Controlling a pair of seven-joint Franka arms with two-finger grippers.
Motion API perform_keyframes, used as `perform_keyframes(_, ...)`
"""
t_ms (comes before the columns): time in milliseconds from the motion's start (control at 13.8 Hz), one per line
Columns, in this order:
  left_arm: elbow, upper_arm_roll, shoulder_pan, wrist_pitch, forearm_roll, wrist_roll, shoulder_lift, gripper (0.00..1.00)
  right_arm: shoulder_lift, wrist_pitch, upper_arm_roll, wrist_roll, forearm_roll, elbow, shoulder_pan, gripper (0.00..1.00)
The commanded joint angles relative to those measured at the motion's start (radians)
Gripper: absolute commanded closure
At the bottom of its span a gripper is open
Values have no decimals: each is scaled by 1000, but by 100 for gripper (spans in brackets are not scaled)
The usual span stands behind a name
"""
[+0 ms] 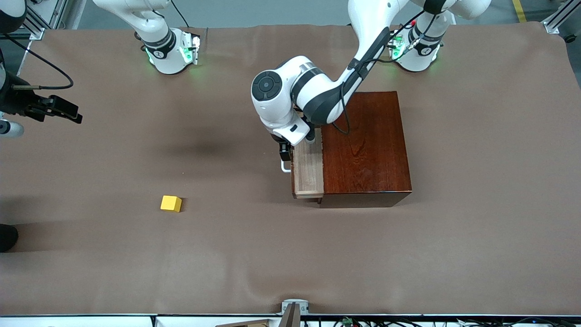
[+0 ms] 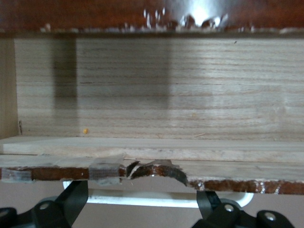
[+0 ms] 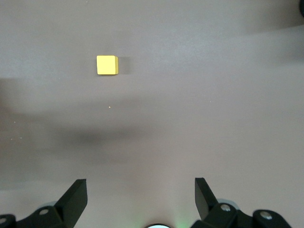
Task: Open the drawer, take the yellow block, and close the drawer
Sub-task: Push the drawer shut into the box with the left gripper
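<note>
The yellow block lies on the bare table, well apart from the drawer and toward my right arm's end. The drawer stands partly pulled out and empty. My left gripper straddles its white handle, fingers spread, gripping nothing; a skewed push could jam the tray or shove the box. My right gripper hangs spread above the table, the block showing ahead of its fingers.

Yellow block on table, drawer open.
</note>
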Motion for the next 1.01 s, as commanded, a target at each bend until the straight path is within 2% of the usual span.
perform_keyframes(0, -10, 11, -1, -123, 57, -41, -8, 0, 2, -14, 5, -12, -18, 18, -9, 0)
perform_keyframes(144, -10, 14, 7, -166, 63, -46, -8, 0, 2, -14, 5, -13, -17, 20, -10, 0)
perform_keyframes(361, -11, 11, 2, -221, 173, -79, -1, 0, 2, -14, 5, -12, -17, 20, -12, 0)
perform_keyframes(939, -25, 13, 1, -254, 249, -92, -5, 0, 2, -14, 2, -12, -9, 25, -13, 0)
